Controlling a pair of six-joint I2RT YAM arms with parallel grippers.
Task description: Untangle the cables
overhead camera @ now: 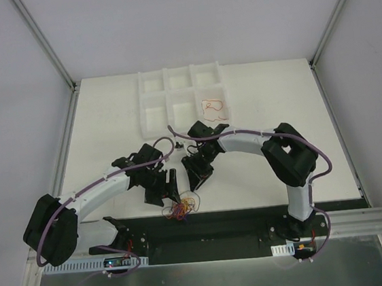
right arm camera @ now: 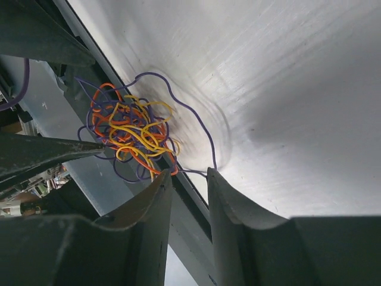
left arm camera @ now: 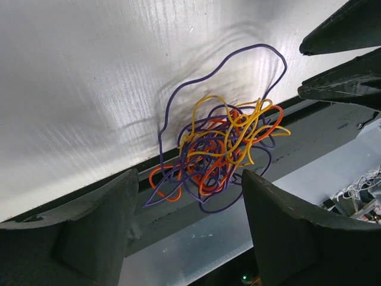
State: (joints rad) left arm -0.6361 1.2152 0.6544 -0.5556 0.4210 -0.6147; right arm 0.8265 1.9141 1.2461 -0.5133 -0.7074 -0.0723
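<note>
White tabletop (overhead camera: 107,124), plain pale grey walls (overhead camera: 185,20), apparently aluminium corner posts (overhead camera: 43,41)

The cables (left arm camera: 217,152) form one small loose knot of thin curly wires, purple, orange and yellow; it lies at the near edge of the counter (overhead camera: 107,124), partly over the black strip (left arm camera: 315,134) there; one wide purple loop (left arm camera: 196,77) arches out onto the white surface; a separate red-orange wire (overhead camera: 213,106) lies curled in the near-right compartment of the tray (overhead camera: 152,102).
</note>
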